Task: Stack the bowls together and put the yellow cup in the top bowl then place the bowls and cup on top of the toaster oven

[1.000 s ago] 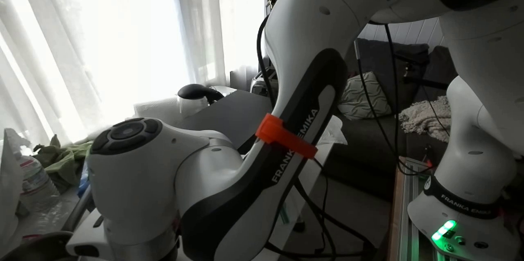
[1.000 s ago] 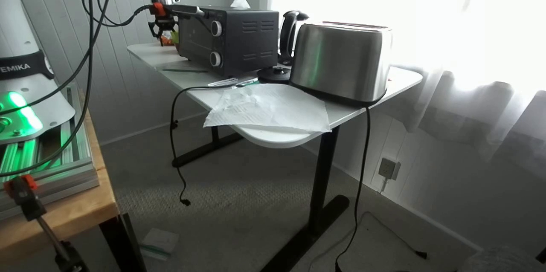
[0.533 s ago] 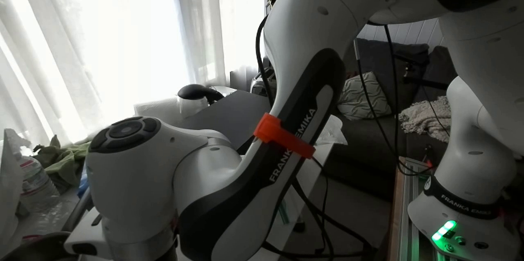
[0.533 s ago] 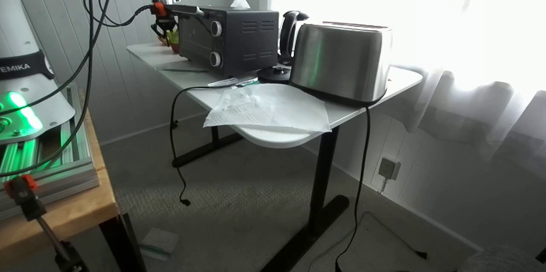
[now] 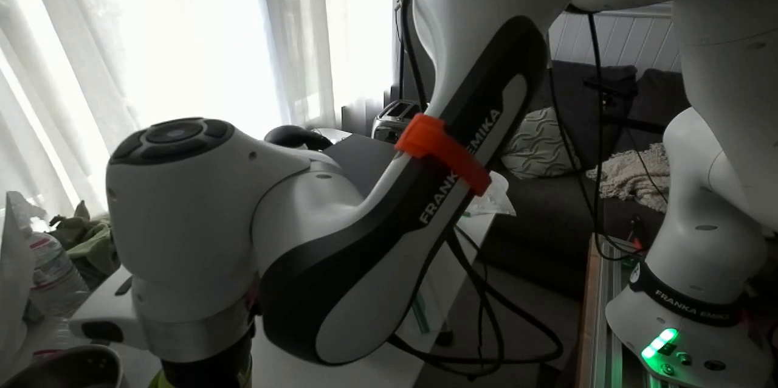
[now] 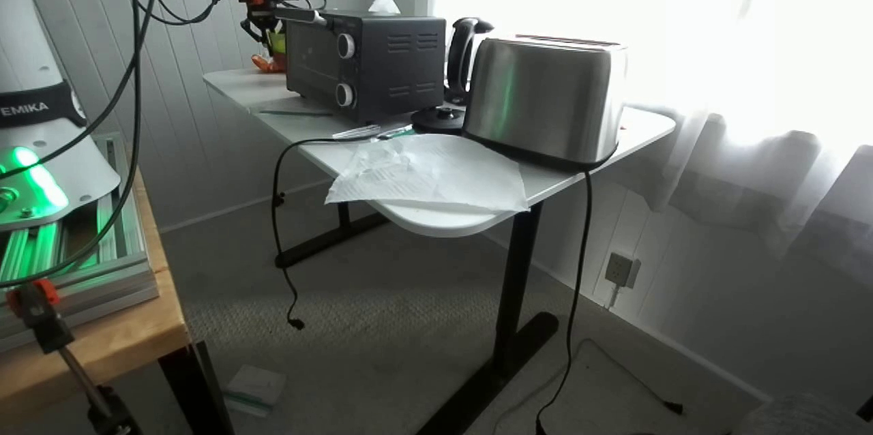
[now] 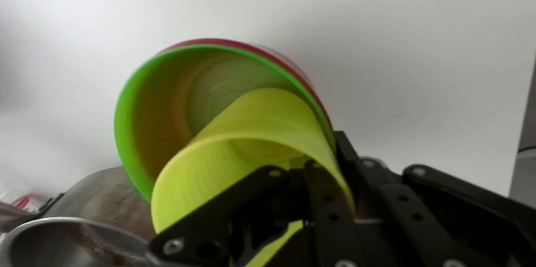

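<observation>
The yellow cup point(image 7: 272, 110) leans tilted inside the yellow-green bowl point(image 7: 153, 99). That bowl is nested in the red bowl, whose rim point(image 7: 289, 66) shows as a thin edge behind it. My gripper point(image 7: 326, 153) is shut on the walls of cup and bowls together: one finger inside the cup, the other outside the bowls. In an exterior view the gripper point(image 6: 266, 33) hangs above the table beside the toaster oven point(image 6: 399, 67), a yellow-green edge showing at its fingers. An exterior view cuts off the fingers at its lower border.
A metal pot point(image 7: 75, 242) stands near the bowls, with a water bottle point(image 5: 55, 272) beyond it. Something orange point(image 6: 268, 64) sits on the table below the gripper. A kettle point(image 6: 464, 56), a silver toaster point(image 6: 545, 101) and a paper towel point(image 6: 436, 172) are past the oven.
The jaws have come together on the cup and bowls over the last second. The arm has since risen, and the yellow-green bowl has gone up with it.
</observation>
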`<state>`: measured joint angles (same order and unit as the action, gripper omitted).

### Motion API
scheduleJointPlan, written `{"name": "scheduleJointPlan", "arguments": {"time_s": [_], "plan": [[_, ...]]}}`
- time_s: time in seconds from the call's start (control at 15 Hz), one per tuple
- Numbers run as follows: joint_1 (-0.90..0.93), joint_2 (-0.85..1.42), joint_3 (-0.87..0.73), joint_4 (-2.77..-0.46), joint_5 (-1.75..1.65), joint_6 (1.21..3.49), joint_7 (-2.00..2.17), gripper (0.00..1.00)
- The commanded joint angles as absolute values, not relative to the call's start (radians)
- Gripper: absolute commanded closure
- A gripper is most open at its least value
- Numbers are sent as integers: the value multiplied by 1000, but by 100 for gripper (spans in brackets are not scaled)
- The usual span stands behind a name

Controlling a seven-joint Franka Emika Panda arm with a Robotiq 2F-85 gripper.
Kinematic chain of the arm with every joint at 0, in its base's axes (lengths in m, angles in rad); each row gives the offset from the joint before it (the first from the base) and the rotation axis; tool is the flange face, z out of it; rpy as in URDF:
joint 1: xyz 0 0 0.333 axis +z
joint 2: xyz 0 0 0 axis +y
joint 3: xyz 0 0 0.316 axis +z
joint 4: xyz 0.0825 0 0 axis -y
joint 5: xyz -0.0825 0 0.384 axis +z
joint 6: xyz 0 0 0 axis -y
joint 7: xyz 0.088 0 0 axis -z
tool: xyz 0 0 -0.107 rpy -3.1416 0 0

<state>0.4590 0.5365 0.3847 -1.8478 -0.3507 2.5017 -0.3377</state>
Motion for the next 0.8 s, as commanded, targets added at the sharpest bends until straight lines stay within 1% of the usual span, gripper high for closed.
{"name": "scheduleJointPlan", "arguments": {"time_s": [0.0,0.4,0.73], "plan": [[446,332,386,-1976,-324,2452,-305,98],[419,57,376,-2072,-297,2393,-165,98],[391,-97,361,-2115,-287,2255,40,98]]}}
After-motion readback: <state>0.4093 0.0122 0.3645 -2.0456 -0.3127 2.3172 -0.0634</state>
